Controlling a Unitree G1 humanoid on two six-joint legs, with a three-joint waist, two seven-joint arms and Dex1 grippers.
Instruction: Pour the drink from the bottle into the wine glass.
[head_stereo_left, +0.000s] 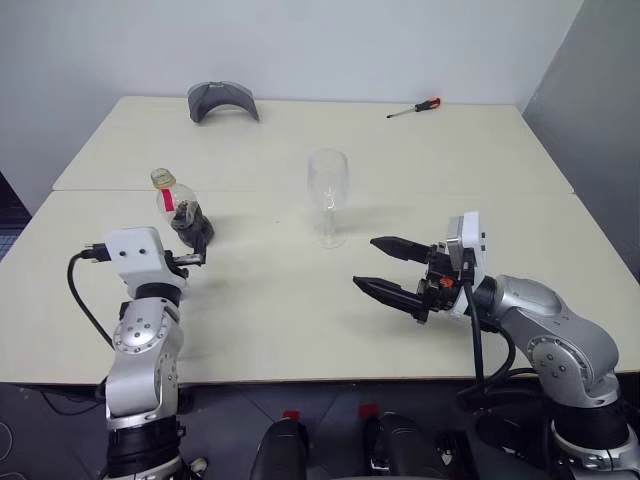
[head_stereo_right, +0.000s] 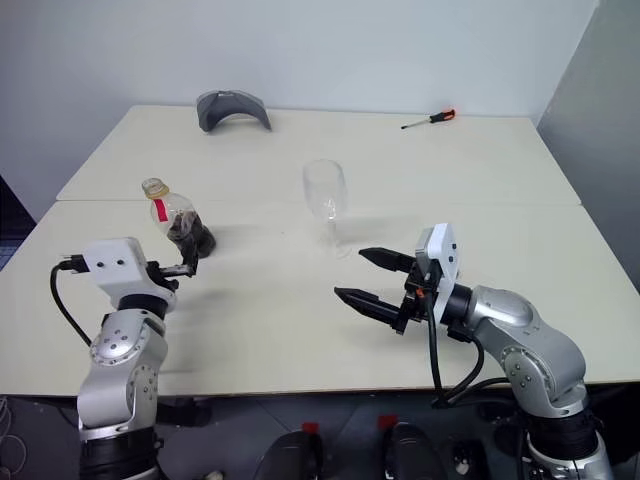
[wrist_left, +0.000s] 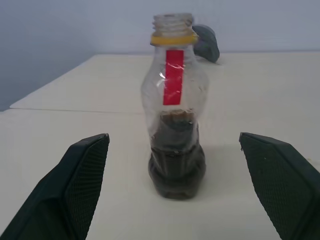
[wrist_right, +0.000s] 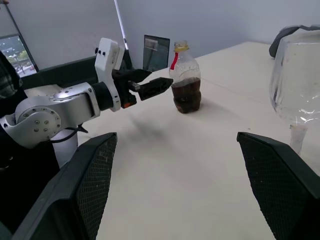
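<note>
My left end effector (wrist_left: 172, 195) is spread wide, nothing between the fingers (wrist_left: 82, 185) except air. The bottle (wrist_left: 175, 115) stands upright on the bench (head_stereo_left: 300, 320) straight ahead of it, centred between the two fingers but further out than the tips, not touching either one. From the head view the left end effector sits just on the near side of the bottle, pointing away from me toward it. Cap is off, the threaded neck is open, yellow ring under the threads, red label strip down the front. The drink (wrist_left: 176, 165) fills the lower part of the bottle, dark, almost black.

My right end effector (head_stereo_left: 385, 268) is also apart, empty, held above the bench and pointing across toward my left. The wine glass (head_stereo_left: 328, 195) stands upright on its foot beyond it and slightly left of its tips, near but not touching. In the right wrist view the glass bowl sits off to one side by one finger (wrist_right: 280, 185), with the bottle and my left end effector further out across the bench. Glass looks empty.

Bottle and wine glass are well apart, bottle on my left, glass near the middle. At the far edge of the bench lie a grey curved object (head_stereo_left: 222, 101) and a red-handled screwdriver (head_stereo_left: 414, 108).
</note>
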